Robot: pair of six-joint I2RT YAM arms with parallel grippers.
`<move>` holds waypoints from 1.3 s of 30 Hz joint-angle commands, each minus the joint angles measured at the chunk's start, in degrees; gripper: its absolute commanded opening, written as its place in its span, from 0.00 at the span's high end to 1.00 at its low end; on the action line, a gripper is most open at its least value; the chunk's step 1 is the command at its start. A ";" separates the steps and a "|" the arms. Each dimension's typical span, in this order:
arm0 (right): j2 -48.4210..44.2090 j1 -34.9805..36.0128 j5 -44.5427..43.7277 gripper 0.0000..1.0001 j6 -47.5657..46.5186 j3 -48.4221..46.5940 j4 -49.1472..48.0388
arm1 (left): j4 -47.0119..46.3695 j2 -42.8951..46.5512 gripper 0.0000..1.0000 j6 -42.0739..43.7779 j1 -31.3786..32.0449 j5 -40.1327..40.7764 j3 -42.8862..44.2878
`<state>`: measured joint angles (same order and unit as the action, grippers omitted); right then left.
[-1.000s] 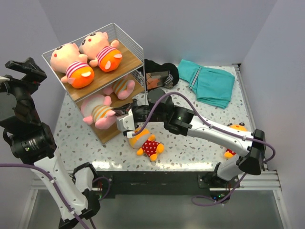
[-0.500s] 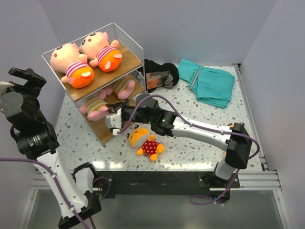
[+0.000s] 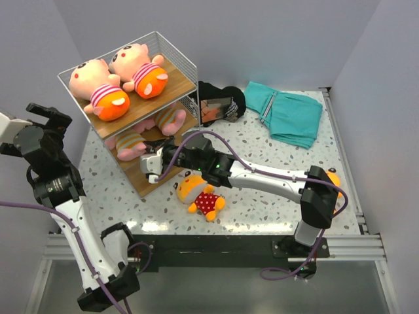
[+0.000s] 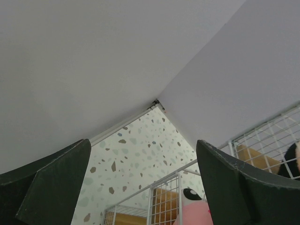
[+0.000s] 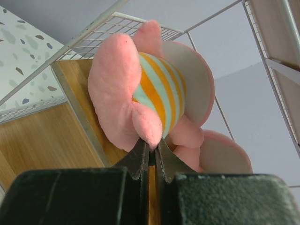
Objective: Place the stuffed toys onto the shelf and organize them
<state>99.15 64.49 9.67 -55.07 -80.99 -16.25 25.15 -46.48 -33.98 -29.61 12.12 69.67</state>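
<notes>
The shelf (image 3: 186, 62) stands at the back left, white wire sides and wooden boards. Two pink stuffed toys (image 3: 98, 88) (image 3: 141, 69) lie on its top board. Two more lie on the lower board (image 3: 131, 145) (image 3: 170, 119). My right gripper (image 3: 149, 157) reaches into the lower tier, shut on a limb of the pink striped toy (image 5: 150, 98). An orange-headed toy in red polka dots (image 3: 200, 194) lies on the table by the shelf. Another orange toy (image 3: 329, 175) shows partly behind the right arm. My left gripper (image 3: 40, 118) is open, raised left of the shelf.
A folded teal cloth (image 3: 288, 111) lies at the back right. A black bundle (image 3: 219, 103) sits beside the shelf's right side. The left wrist view looks at the walls, the table corner and the shelf's wire (image 4: 262, 136).
My right gripper has pushed the pink striped toy leftward and deeper onto the lower board. My left arm has swung down and to the right, nearer the shelf.
</notes>
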 commanded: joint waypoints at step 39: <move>-24.26 0.02 -6.49 0.54 60.12 9.44 21.33 | -3.09 7.63 0.00 -6.81 -0.10 -5.35 -28.62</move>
<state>79.00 64.51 10.20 -22.15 -74.70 -2.66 24.01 -40.77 -40.03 -29.61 8.73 43.59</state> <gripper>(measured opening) 0.502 0.996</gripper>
